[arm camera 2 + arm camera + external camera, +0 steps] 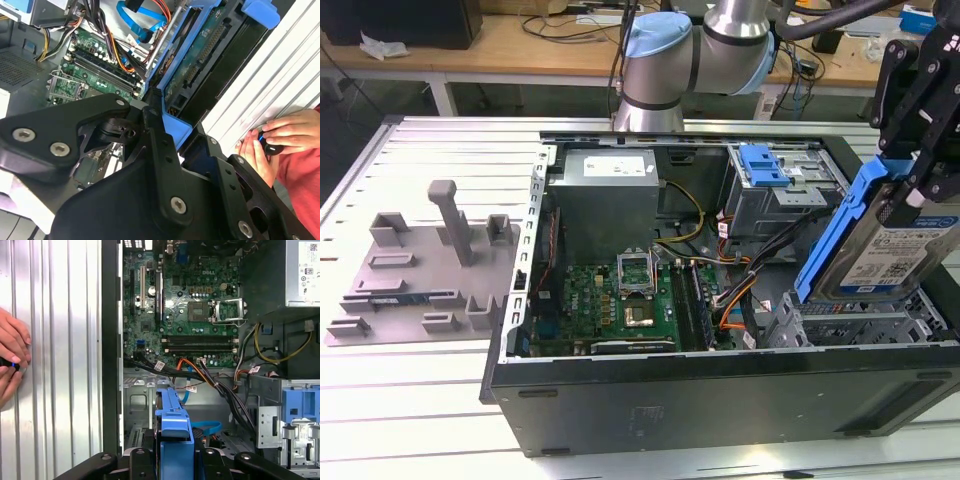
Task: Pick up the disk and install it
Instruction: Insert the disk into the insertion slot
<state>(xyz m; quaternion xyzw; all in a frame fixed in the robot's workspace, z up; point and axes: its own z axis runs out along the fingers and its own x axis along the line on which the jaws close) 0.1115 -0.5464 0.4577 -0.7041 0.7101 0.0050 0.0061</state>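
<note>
Disk: the disk (pixel 895 250), a flat rectangular silver hard drive with a blue-and-white label in a bright blue plastic bracket, hangs on edge and tilted above the bay, not seated in it
Hold: the black gripper (pixel 917 185) has its jaws closed on the bracket's upper end, which I judge leaves the lower edge free to lead into the slot
Bay: the grey perforated metal drive cage (pixel 850 320) sits just beneath the disk, in the case's near corner at the exterior view's right
Cables: orange, black and blue leads (pixel 200 370) run close beside the cage, so a tilted entry probably keeps the disk off them
Case: the black tower case (pixel 720 390) lies open on its side, exposing the green motherboard (pixel 620 300)
Table: ribbed aluminium table (pixel 420 400) carries the case
Person: hands (pixel 270 140) rest on the table beside the case, clear of the arm, holding a small dark object
</note>
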